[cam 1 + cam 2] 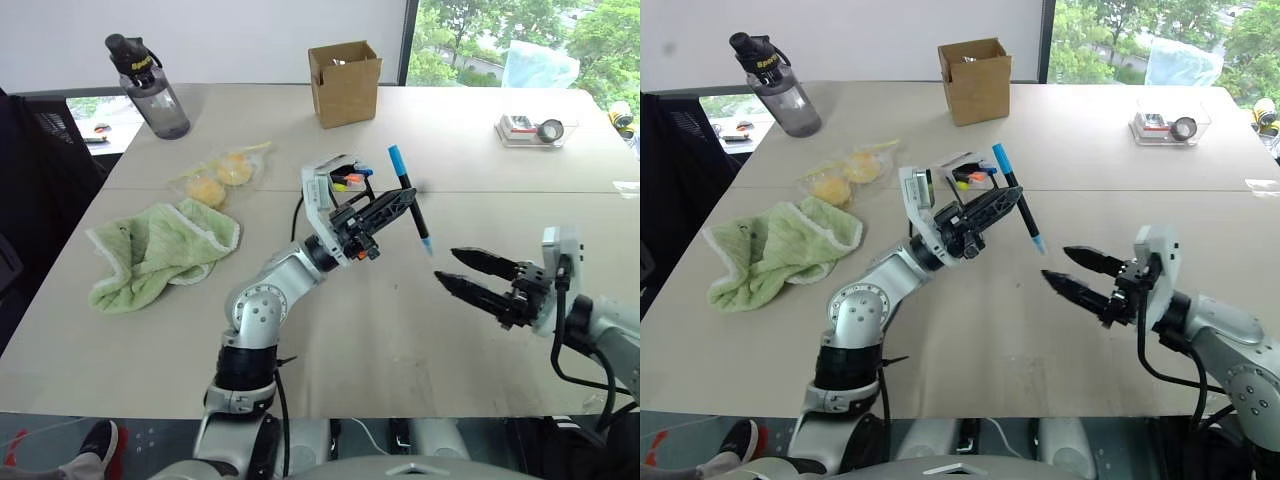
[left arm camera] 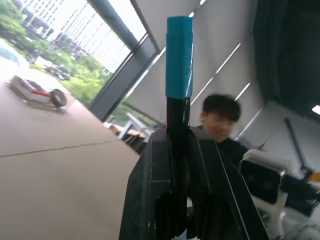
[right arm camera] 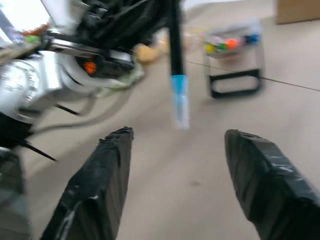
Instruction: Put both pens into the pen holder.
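Left eye view: the left gripper (image 1: 392, 207) is sitting just right of the frame's centre, lifted off the table (image 1: 340, 340), and its two black fingers are clamping shut on the black body of the pen (image 1: 409, 197) with the light blue ends. The pen is standing nearly upright in that grip, tilting slightly, with its blue cap poking up above the fingers and its lower blue tip hanging below them in the air. The right gripper (image 1: 462, 272) is hovering in the lower right of the frame, below and to the right of the pen's lower tip, close to it but not touching; its fingers are standing apart with nothing between them. In the right wrist view the pen's lower tip is hanging beyond the gap between those spread fingers (image 3: 95, 190). The pen holder (image 3: 235, 60), with colourful markers showing inside, is standing on the table behind the left gripper, partly hidden by it in the head views. A cardboard box (image 1: 345, 82) is sitting further back, near the top centre.
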You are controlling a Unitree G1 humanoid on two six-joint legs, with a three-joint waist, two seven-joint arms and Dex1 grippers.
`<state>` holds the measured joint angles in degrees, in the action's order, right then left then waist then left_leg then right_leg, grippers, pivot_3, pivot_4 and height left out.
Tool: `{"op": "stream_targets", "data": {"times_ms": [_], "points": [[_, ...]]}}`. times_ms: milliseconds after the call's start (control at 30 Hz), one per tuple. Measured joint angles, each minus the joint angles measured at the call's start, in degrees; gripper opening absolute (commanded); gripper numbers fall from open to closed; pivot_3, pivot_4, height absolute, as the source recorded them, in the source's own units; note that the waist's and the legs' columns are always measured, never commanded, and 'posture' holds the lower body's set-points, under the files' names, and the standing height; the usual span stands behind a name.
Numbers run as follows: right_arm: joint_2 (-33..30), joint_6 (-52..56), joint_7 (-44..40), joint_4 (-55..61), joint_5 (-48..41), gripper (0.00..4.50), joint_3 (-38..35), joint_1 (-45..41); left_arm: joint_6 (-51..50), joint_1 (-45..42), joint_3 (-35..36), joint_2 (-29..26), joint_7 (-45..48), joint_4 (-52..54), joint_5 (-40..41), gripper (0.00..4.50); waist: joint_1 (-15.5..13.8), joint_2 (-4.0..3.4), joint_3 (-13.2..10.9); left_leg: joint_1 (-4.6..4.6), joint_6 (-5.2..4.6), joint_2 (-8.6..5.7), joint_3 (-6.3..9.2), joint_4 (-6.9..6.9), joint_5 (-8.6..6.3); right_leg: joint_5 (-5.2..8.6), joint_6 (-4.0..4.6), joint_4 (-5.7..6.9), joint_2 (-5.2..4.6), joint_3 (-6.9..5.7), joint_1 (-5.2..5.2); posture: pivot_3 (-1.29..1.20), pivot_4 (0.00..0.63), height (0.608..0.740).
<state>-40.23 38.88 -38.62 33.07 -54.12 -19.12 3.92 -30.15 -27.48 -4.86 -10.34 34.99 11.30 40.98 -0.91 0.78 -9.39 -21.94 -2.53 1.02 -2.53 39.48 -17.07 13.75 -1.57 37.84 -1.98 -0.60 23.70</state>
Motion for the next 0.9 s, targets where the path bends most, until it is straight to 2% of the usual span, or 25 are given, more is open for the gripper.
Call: {"op": "stream_targets", "data": {"times_ms": [133,333,600,900], "points": [[-1.99,-3.69,-4.33,-3.21,0.63,3.15,-6.61,0.26,18.73,-4.12,-6.66,-4.62,0.74,-4.16,-20.9,0.0,-0.04,0.0,0.0,0.0,-0.02,0.1,-0.03,-0.05,-0.01,0.0,0.0,-0.11,-0.01,0.05,0.0,0.0,0.15,0.736],[-2.47,-6.82,-8.51,-6.83,2.19,3.15,-7.82,0.45,44.55,-9.55,-11.55,-8.17,-5.58,-13.32,-45.7,0.0,0.06,0.01,0.0,0.0,-0.03,0.19,-0.06,-0.13,-0.02,-0.01,-0.01,-0.15,-0.02,0.05,0.01,0.0,0.15,0.736],[-2.23,-8.03,-9.03,-6.84,2.23,3.15,-7.99,0.17,53.2,-10.65,-11.74,-10.82,-10.83,-18.85,-58.74,0.0,0.04,0.01,-0.01,-0.01,-0.03,0.22,-0.06,-0.12,-0.02,-0.01,-0.02,-0.13,-0.08,0.01,0.01,0.0,0.15,0.736],[-1.8,-9.23,-9.46,-6.84,2.68,3.15,-7.99,0.64,55.93,-11.17,-11.68,-10.89,-13.47,-26.15,-61.72,0.0,0.05,0.01,0.0,0.0,-0.03,0.22,-0.05,-0.12,-0.02,-0.01,-0.02,-0.08,-0.1,-0.04,0.01,0.0,0.15,0.736]]}}
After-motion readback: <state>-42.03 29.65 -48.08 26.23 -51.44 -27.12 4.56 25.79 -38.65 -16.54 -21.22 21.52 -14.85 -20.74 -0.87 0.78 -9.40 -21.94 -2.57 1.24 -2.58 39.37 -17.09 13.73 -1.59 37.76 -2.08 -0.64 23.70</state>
